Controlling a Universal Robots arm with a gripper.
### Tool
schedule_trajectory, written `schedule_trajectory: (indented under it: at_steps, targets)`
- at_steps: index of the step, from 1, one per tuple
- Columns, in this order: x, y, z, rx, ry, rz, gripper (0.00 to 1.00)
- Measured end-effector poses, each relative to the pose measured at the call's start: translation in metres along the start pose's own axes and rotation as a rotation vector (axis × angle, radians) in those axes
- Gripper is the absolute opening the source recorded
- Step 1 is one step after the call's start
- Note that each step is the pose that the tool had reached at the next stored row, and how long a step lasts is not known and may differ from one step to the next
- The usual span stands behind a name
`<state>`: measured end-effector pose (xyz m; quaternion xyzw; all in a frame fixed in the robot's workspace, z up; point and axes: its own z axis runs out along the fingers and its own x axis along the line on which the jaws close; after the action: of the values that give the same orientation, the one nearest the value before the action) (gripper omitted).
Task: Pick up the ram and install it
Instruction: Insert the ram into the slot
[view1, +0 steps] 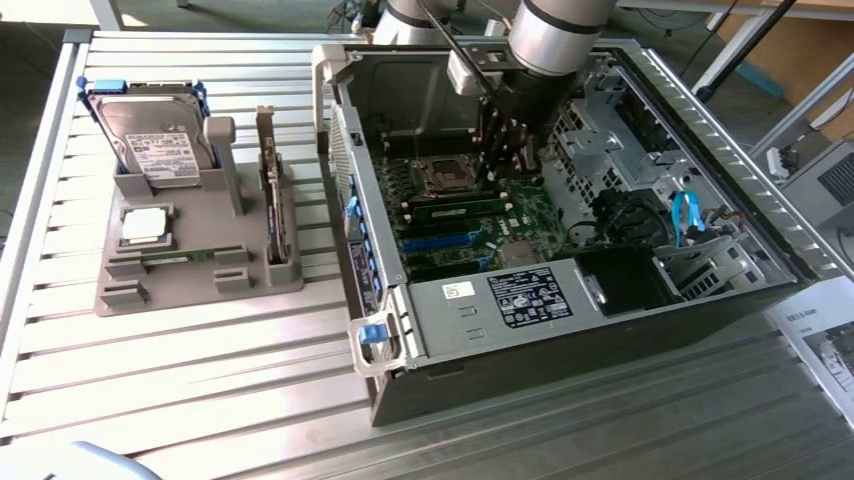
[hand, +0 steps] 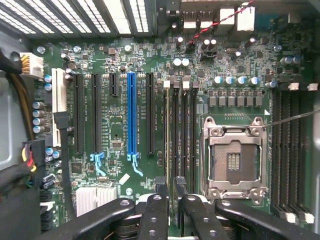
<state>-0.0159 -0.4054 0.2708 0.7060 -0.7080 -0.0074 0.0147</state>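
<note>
where the exterior view looks down into the open computer case (view1: 534, 330), the arm reaches inside and the pincer (view1: 511, 162) hangs just beside the cpu socket (view1: 441, 178). in the wrist view the pincer is empty above the ram (hand: 173, 192), which stands edge-on in its slot, in line with the long slots just beside the cpu socket. the stick looks light, stiff and fragile. a hold across its faces, away from the contacts, seems safest.
</note>
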Motion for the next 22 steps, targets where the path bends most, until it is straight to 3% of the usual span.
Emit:
schedule_trajectory:
  at_steps: [5,22]
  targets:
    - [0.0,0.0003,-0.009,0.0,0.0001,0.0,0.19]
    - [0.0,0.0004,-0.0135,0.0,0.0001,0.0,0.19]
